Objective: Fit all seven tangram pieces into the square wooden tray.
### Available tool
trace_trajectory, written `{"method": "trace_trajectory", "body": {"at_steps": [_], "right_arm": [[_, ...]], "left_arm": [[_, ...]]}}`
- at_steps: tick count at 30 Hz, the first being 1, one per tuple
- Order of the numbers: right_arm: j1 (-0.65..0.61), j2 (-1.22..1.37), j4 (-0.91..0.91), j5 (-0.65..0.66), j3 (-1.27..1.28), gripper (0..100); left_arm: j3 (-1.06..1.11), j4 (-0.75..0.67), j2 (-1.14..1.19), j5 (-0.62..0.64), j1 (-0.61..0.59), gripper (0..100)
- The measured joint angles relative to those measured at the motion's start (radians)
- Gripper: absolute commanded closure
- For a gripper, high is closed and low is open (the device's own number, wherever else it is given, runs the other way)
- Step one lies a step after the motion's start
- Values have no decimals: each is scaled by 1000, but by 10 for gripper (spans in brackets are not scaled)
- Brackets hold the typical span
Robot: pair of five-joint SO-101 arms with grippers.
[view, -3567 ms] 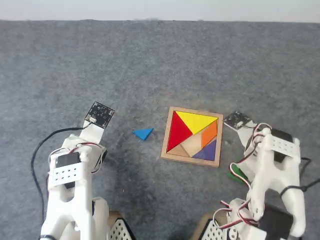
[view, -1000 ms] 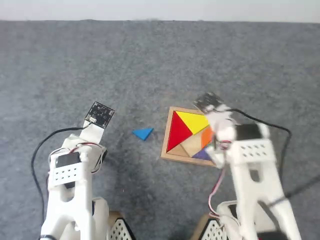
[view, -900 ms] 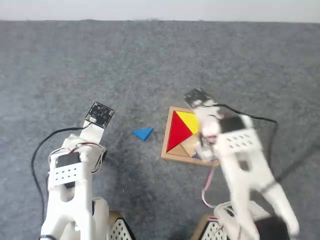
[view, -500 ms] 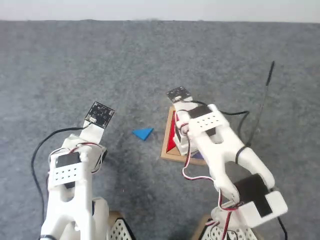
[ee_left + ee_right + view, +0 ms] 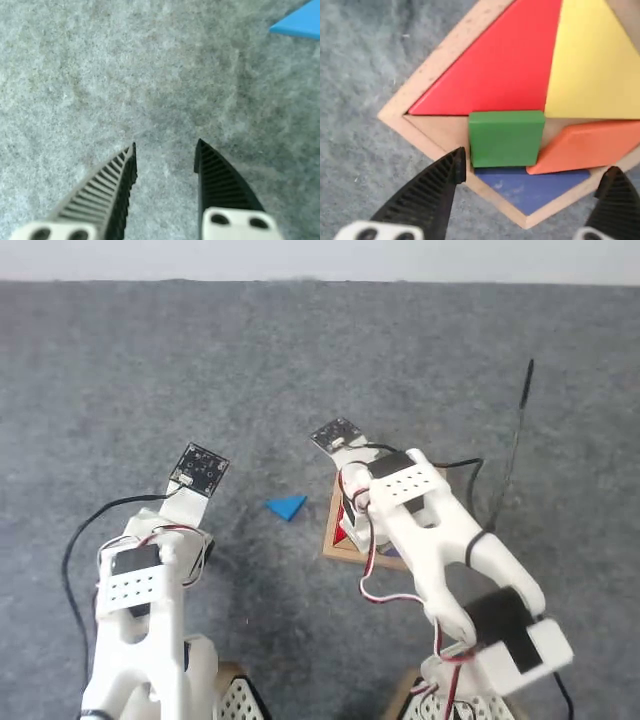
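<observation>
Tangram job moving along: hanging over the tray [image 5: 440, 55] with the right gripper [image 5: 536, 165] spread wide and gripping nothing, having swung across from the tray's other side. Now seeing the green square [image 5: 506, 138] lying in its slot (seemingly seated). Leaving two triangular gaps, with the blue triangle [image 5: 287, 507] waiting on the carpet near the open, empty left gripper [image 5: 165, 155].

tray [image 5: 330, 537]: mostly under right arm [image 5: 440, 530] | blue triangle [image 5: 304, 22]: cut by edge
</observation>
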Motion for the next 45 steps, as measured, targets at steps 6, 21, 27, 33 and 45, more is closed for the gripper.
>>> {"method": "trace_trajectory", "body": {"at_steps": [6,21,27,33,45], "right_arm": [[78,-133,-5,0,21,859],[114,-44,-183,34,104,965],[127,-28,-112,49,83,965],[132,-40,-20,121,74,965],[48,-77,-216,-17,28,965]], "left_arm": [[0,0,0,0,0,823],[0,0,0,-3,0,823],[0,0,0,-3,0,823],[0,0,0,-3,0,823],[0,0,0,-3,0,823]]}}
